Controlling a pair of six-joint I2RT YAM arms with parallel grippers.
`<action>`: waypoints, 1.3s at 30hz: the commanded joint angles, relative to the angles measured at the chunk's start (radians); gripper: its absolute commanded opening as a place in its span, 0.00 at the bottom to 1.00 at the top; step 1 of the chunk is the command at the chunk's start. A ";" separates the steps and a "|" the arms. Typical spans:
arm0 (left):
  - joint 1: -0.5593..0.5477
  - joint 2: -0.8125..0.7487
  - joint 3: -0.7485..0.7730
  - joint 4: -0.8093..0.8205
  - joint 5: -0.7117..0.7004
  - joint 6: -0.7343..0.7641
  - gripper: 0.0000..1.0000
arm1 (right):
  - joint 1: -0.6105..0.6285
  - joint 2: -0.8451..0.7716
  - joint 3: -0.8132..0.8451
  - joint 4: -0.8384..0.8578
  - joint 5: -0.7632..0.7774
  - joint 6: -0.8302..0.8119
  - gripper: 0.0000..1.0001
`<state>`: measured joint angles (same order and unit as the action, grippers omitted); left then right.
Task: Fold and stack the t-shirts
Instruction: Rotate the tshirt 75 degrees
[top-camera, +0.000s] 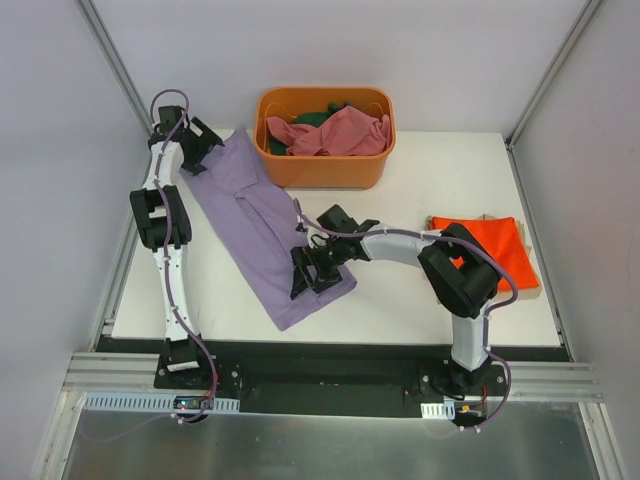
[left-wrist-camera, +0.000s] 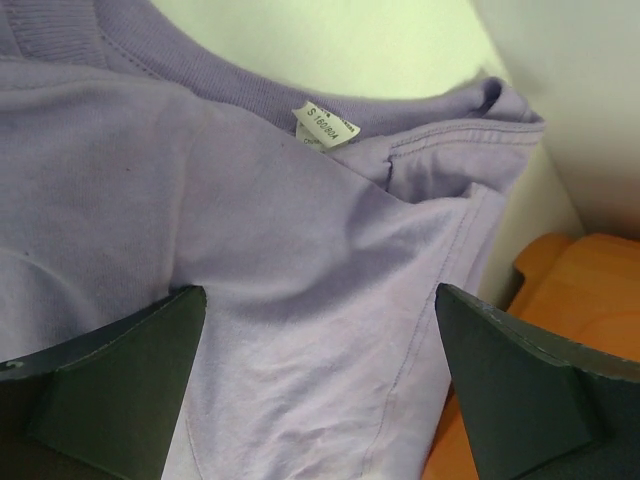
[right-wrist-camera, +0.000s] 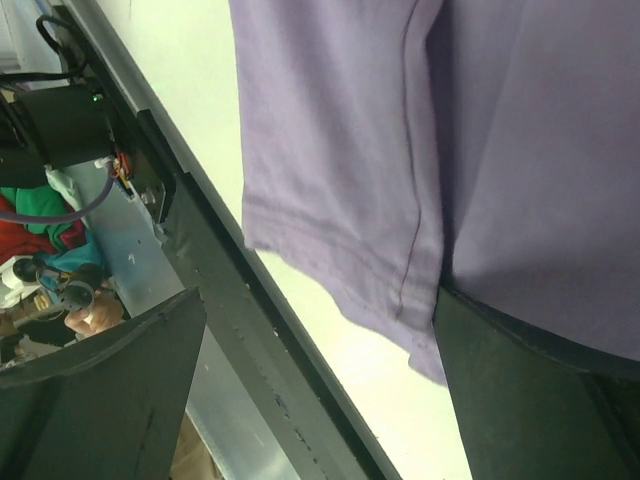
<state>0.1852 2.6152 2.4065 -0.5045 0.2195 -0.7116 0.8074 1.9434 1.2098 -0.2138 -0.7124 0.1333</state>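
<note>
A long folded t-shirt lies slantwise on the surface, left of centre. Just beside its far end, to the right, stands a tub with crumpled t-shirts in it. A second folded t-shirt lies near the right edge.

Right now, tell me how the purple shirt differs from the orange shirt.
The purple shirt lies stretched in a long diagonal strip; the orange shirt is folded into a compact rectangle. The purple shirt sits left of centre, the orange shirt at the right edge of the table. The left gripper and right gripper, both open, are at the purple shirt's ends; neither is at the orange shirt. Both shirts lie on the table, outside the tub.
</note>
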 joint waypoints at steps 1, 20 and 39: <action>0.008 0.082 0.009 0.130 0.110 -0.028 0.99 | 0.036 -0.001 0.033 -0.006 -0.065 0.023 0.96; -0.067 -0.863 -0.759 0.158 0.140 0.213 0.99 | 0.049 -0.332 -0.035 -0.033 0.302 0.026 0.96; -1.044 -1.698 -1.879 0.066 -0.239 0.009 0.83 | -0.201 -0.793 -0.524 0.085 0.472 0.193 0.96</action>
<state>-0.7975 0.8948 0.5354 -0.4084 0.0246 -0.6098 0.6186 1.2144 0.7269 -0.2115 -0.2165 0.2993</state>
